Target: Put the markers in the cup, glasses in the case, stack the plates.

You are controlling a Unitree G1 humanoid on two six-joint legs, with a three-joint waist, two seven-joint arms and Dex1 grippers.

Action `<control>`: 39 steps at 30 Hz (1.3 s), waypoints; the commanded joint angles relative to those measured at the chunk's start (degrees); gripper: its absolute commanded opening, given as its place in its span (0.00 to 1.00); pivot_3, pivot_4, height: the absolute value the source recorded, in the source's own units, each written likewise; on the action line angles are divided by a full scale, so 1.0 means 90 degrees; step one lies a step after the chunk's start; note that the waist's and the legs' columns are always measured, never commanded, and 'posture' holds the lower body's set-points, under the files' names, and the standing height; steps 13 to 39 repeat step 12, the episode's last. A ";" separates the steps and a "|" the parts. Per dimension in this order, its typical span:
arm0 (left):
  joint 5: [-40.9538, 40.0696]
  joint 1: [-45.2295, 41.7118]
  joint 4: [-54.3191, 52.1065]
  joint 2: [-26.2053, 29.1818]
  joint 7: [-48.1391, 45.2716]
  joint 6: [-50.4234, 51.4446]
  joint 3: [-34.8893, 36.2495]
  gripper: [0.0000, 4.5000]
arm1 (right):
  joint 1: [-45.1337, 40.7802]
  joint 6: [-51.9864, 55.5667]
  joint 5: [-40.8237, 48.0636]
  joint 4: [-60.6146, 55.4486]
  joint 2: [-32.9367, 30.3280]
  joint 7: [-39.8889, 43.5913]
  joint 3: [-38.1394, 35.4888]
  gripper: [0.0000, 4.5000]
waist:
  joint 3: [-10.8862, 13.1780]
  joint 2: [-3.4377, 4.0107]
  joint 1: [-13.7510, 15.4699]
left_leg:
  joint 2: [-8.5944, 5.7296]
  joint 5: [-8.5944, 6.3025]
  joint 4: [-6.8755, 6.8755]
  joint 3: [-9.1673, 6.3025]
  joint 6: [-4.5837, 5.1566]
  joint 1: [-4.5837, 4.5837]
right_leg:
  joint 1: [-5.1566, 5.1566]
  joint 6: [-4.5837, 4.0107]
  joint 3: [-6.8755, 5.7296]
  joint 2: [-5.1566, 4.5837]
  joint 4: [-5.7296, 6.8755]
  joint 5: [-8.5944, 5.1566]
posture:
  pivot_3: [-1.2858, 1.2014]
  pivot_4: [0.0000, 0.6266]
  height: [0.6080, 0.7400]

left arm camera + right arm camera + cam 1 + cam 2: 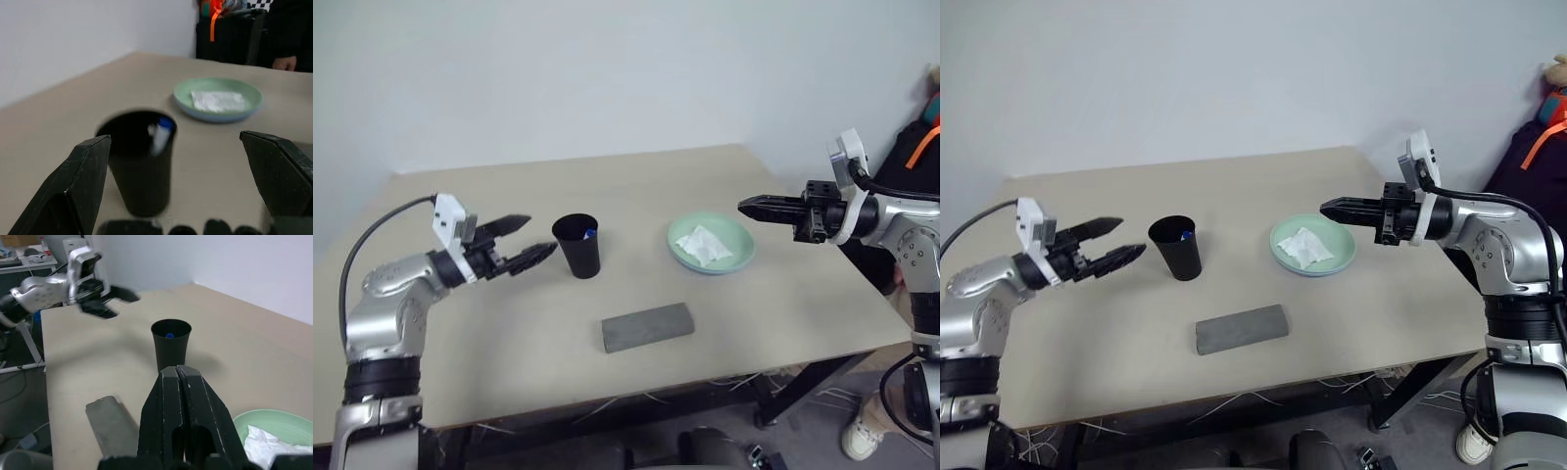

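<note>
Inside the cup [578, 245], near the middle of the table [509, 323], a white marker with a blue cap is seen; the bottom of the cup is hidden by the black wall, and how many markers stand there cannot be told. The stacked plates [710, 245] towards the table's right edge are seen as a mint rim over a thin blue edge; the lower plate is otherwise covered, and part of the upper one is hidden under a crumpled tissue [703, 245]. The case [647, 326] near the front edge lies closed, so its contents cannot be made out.
</note>
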 commanded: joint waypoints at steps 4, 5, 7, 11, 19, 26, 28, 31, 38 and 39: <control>-0.0485 0.0486 -0.0903 0.0383 -0.0066 0.0305 0.0579 0.99 | -0.0145 -0.0114 -0.0005 0.0029 0.0002 -0.0030 -0.0135 0.00 | 0.0000 0.0000 -0.0012 | 0.0003 -0.0013 0.0000 0.0002 -0.0023 0.0004 | 0.0000 0.0001 0.0001 -0.0017 -0.0006 0.0000 | 0.52 0.00 0.97; -0.0523 0.0588 -0.1027 0.0389 -0.0038 0.0352 0.0608 0.99 | -0.0134 -0.0103 0.0004 0.0031 0.0045 -0.0038 -0.0116 0.00 | 0.0000 0.0001 -0.0019 | 0.0002 -0.0013 0.0000 0.0003 -0.0023 0.0005 | -0.0001 0.0001 0.0001 -0.0019 -0.0006 0.0000 | 0.52 0.00 0.97; -0.0577 0.0718 -0.1157 0.0414 -0.0015 0.0416 0.0649 0.99 | -0.0128 -0.0059 0.0015 -0.0003 0.0124 -0.0079 -0.0083 0.00 | 0.0000 0.0001 -0.0022 | 0.0002 -0.0013 -0.0001 0.0008 -0.0022 0.0008 | -0.0003 0.0001 0.0001 -0.0019 -0.0005 0.0000 | 0.52 0.00 0.97; -0.0708 0.1107 -0.1630 0.0276 0.0171 0.0625 0.0647 0.99 | 0.0038 0.0047 0.0078 -0.0151 0.0260 -0.0188 -0.0109 0.00 | 0.0000 0.0001 -0.0022 | 0.0002 -0.0011 -0.0007 0.0021 -0.0019 0.0008 | -0.0007 0.0001 0.0000 -0.0013 -0.0003 0.0000 | 0.52 0.00 0.97; -0.0758 0.1187 -0.1736 0.0252 0.0235 0.0699 0.0678 0.99 | 0.0092 0.0117 0.0131 -0.0246 0.0266 -0.0212 -0.0132 0.00 | 0.0000 0.0001 -0.0022 | 0.0004 -0.0011 -0.0009 0.0022 -0.0019 0.0009 | -0.0008 0.0001 0.0000 -0.0011 -0.0002 0.0000 | 0.52 0.00 0.97; -0.0758 0.1187 -0.1736 0.0252 0.0235 0.0699 0.0678 0.99 | 0.0092 0.0117 0.0131 -0.0246 0.0266 -0.0212 -0.0132 0.00 | 0.0000 0.0001 -0.0022 | 0.0004 -0.0011 -0.0009 0.0022 -0.0019 0.0009 | -0.0008 0.0001 0.0000 -0.0011 -0.0002 0.0000 | 0.52 0.00 0.97; -0.0758 0.1187 -0.1736 0.0252 0.0235 0.0699 0.0678 0.99 | 0.0092 0.0117 0.0131 -0.0246 0.0266 -0.0212 -0.0132 0.00 | 0.0000 0.0001 -0.0022 | 0.0004 -0.0011 -0.0009 0.0022 -0.0019 0.0009 | -0.0008 0.0001 0.0000 -0.0011 -0.0002 0.0000 | 0.52 0.00 0.97; -0.0758 0.1187 -0.1736 0.0252 0.0235 0.0699 0.0678 0.99 | 0.0092 0.0117 0.0131 -0.0246 0.0266 -0.0212 -0.0132 0.00 | 0.0000 0.0001 -0.0022 | 0.0004 -0.0011 -0.0009 0.0022 -0.0019 0.0009 | -0.0008 0.0001 0.0000 -0.0011 -0.0002 0.0000 | 0.52 0.00 0.97; -0.0758 0.1187 -0.1736 0.0252 0.0235 0.0699 0.0678 0.99 | 0.0092 0.0117 0.0131 -0.0246 0.0266 -0.0212 -0.0132 0.00 | 0.0000 0.0001 -0.0022 | 0.0004 -0.0011 -0.0009 0.0022 -0.0019 0.0009 | -0.0008 0.0001 0.0000 -0.0011 -0.0002 0.0000 | 0.52 0.00 0.97; -0.0758 0.1187 -0.1736 0.0252 0.0235 0.0699 0.0678 0.99 | 0.0092 0.0117 0.0131 -0.0246 0.0266 -0.0212 -0.0132 0.00 | 0.0000 0.0001 -0.0022 | 0.0004 -0.0011 -0.0009 0.0022 -0.0019 0.0009 | -0.0008 0.0001 0.0000 -0.0011 -0.0002 0.0000 | 0.52 0.00 0.97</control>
